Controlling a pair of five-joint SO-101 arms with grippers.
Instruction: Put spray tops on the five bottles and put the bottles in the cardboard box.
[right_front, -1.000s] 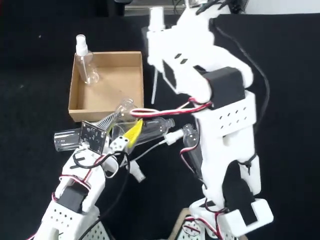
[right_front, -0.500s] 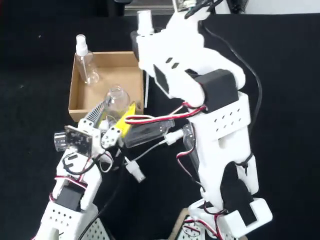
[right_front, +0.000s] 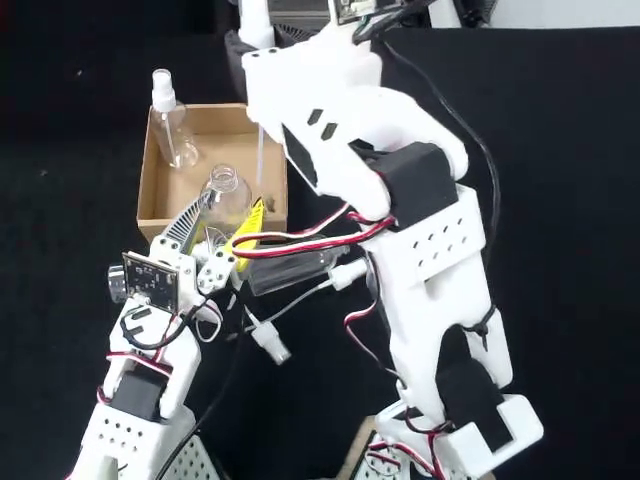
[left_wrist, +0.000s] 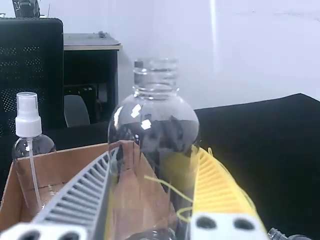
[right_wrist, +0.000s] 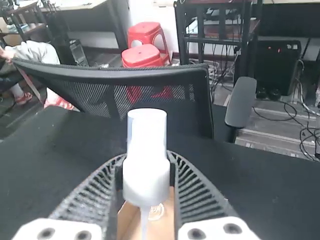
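A table under black cloth (right_front: 560, 200) carries everything. The big white right arm rises over its middle, and its right gripper (right_wrist: 145, 167) is high above the far side of the table. It is clenched on a white plastic spray top (right_wrist: 146, 150) between its two ribbed fingers. In the high view the thin tube of this spray top (right_front: 254, 18) hangs straight down over the right part of the box.

The smaller left arm stands at the near left. Its left gripper (left_wrist: 157, 150), with one grey finger and one yellow finger, grasps a clear round plastic bottle with no top (left_wrist: 155, 130). This bottle (right_front: 225, 192) is held upright, with its open mouth up, over the near side of the box.

The open brown cardboard box (right_front: 215, 140) lies at the far left. In its far left corner stands a clear bottle with a white spray top on it (right_front: 172, 125).

Near the box, a second clear bottle without top (right_front: 295, 268) lies on its side on the cloth, between the two arms. A loose white spray top with a thin tube (right_front: 270, 345) lies a little nearer than it.
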